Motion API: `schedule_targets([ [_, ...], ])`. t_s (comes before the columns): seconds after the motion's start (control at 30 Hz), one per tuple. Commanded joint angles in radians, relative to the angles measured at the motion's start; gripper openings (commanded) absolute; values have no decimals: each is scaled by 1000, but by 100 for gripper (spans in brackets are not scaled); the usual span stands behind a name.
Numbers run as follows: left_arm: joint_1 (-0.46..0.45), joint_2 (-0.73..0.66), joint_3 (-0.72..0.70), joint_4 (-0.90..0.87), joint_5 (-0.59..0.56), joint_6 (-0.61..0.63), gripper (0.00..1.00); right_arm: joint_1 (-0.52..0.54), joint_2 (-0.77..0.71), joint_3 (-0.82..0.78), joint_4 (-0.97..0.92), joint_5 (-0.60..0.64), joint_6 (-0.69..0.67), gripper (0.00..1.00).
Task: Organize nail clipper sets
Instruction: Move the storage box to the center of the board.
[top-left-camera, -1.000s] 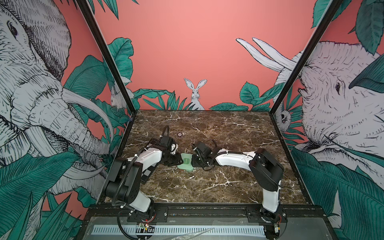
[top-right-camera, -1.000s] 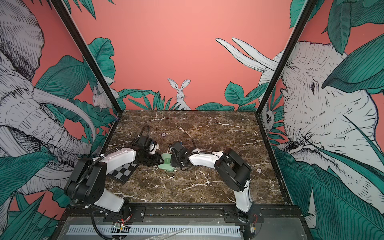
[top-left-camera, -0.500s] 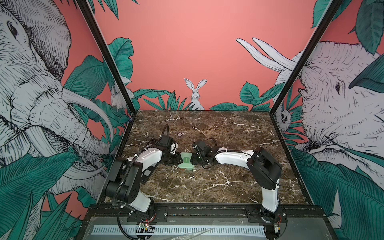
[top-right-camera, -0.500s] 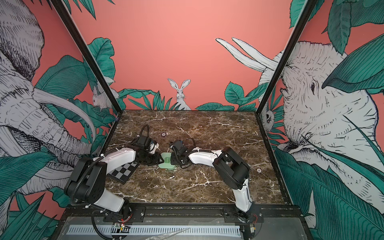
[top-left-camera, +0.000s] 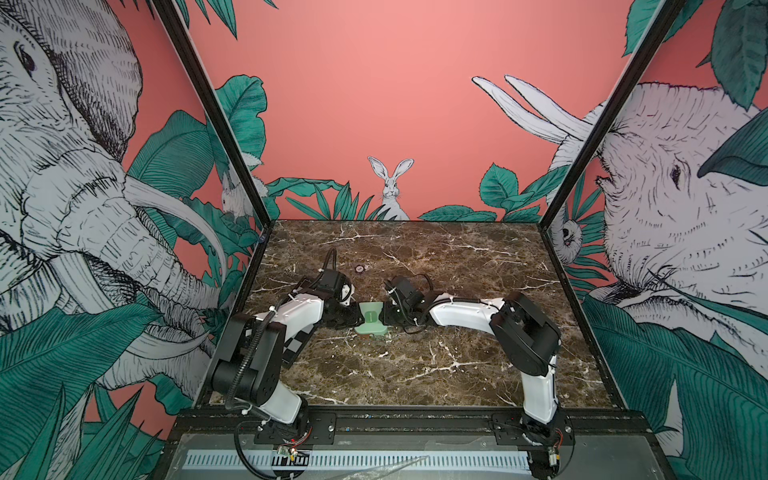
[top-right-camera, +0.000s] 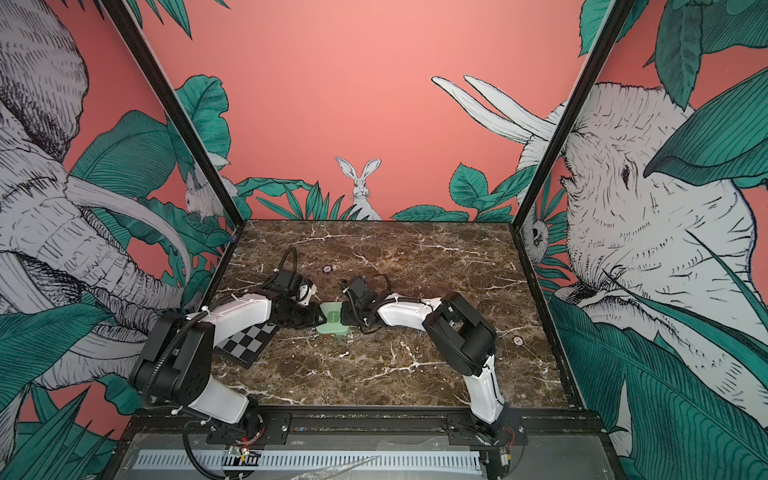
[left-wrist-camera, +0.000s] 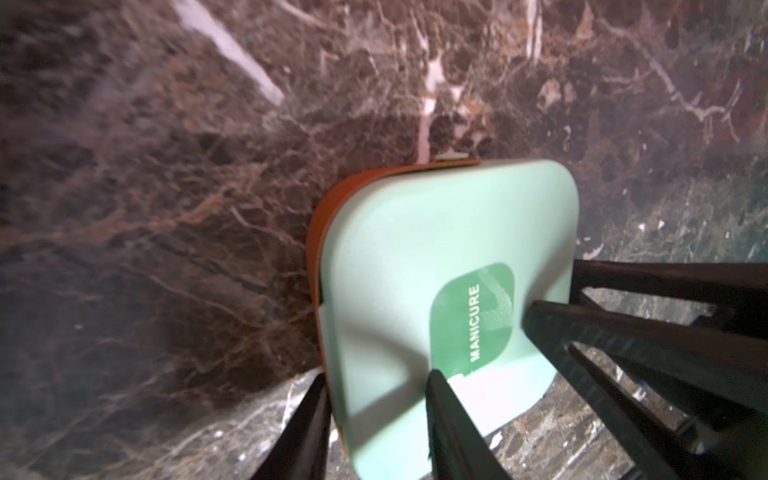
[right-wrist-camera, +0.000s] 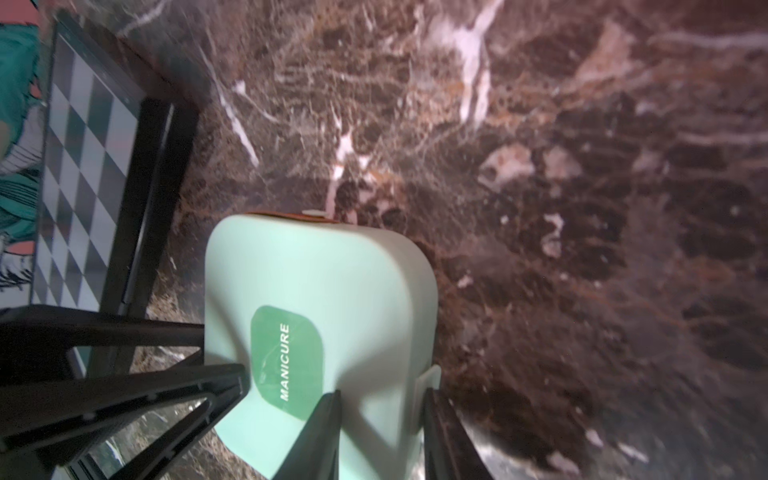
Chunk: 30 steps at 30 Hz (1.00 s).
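Observation:
One of the nail clipper sets, a shut mint-green case (top-left-camera: 371, 321) (top-right-camera: 332, 322), is held between both grippers at the middle of the marble table. Its lid carries a darker green label reading MANICURE (left-wrist-camera: 473, 316) (right-wrist-camera: 286, 357), and an orange-brown rim (left-wrist-camera: 328, 216) shows under the lid. My left gripper (top-left-camera: 354, 318) (left-wrist-camera: 376, 419) is shut on the case's left edge, one finger (left-wrist-camera: 453, 428) on the lid and one beneath. Opposite it, my right gripper (top-left-camera: 386, 316) (right-wrist-camera: 382, 428) is shut on the right edge in the same way. No loose metal tools are visible.
A black-and-white checkered board (top-right-camera: 245, 338) (right-wrist-camera: 79, 166) lies under the left arm, near the left wall. Small round stickers sit on the table behind the grippers (top-left-camera: 360, 269) and at the right (top-right-camera: 518, 340). Walls close the table on three sides.
The right arm's elbow has shifted slightly to the left. The case stays between the two grippers, almost where it was.

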Motion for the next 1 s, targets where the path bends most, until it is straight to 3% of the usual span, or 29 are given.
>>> schedule_targets([
  [0.0, -25, 72, -31, -49, -17, 17, 38, 27, 117, -86, 70, -81, 58, 31],
  [0.23, -39, 104, -24, -43, -20, 17, 37, 56, 175, -133, 243, -157, 158, 26],
  [0.5, -43, 125, -25, -37, -30, 14, 36, 94, 207, -132, 264, -145, 204, 21],
  [0.97, -42, 107, 9, -82, -43, 26, 37, 1, -160, -158, -35, 67, 22, 50],
])
